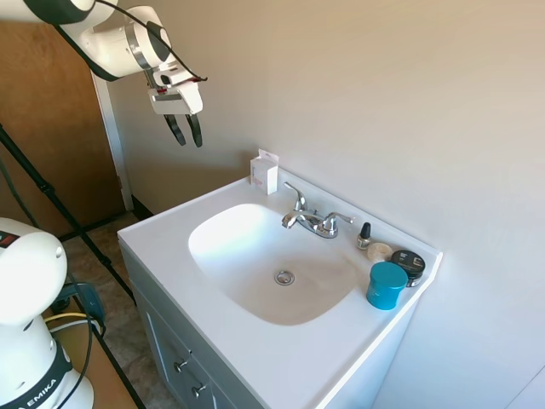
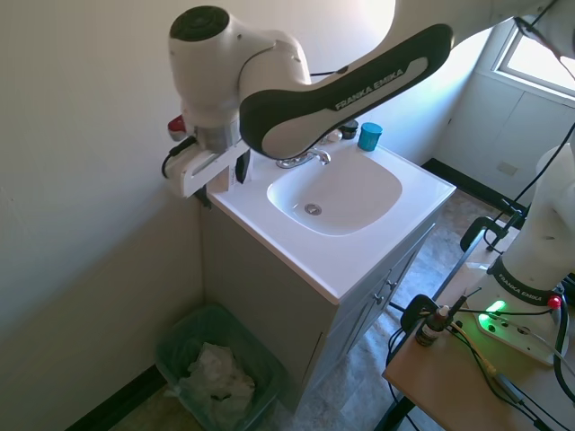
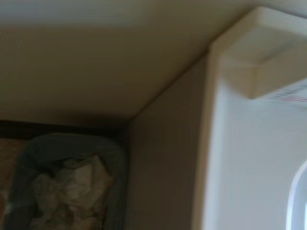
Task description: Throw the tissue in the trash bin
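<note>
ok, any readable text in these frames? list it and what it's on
"FRANKA EMIKA" on the white arm's link.
"FRANKA EMIKA" on the second arm's base, small.
"EMIKA" on the arm base, partly cut off.
Small white box: print too small to read; blurred in the wrist view too.

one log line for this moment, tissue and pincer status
tissue: lying in trash bin | pincer: open, empty, raised beside the vanity's end | sink: no tissue on it

"FRANKA EMIKA" runs in white letters along the white-and-black robot arm link (image 2: 359,85) above the sink; "EMIKA" shows on the white arm base (image 1: 30,375).
</note>
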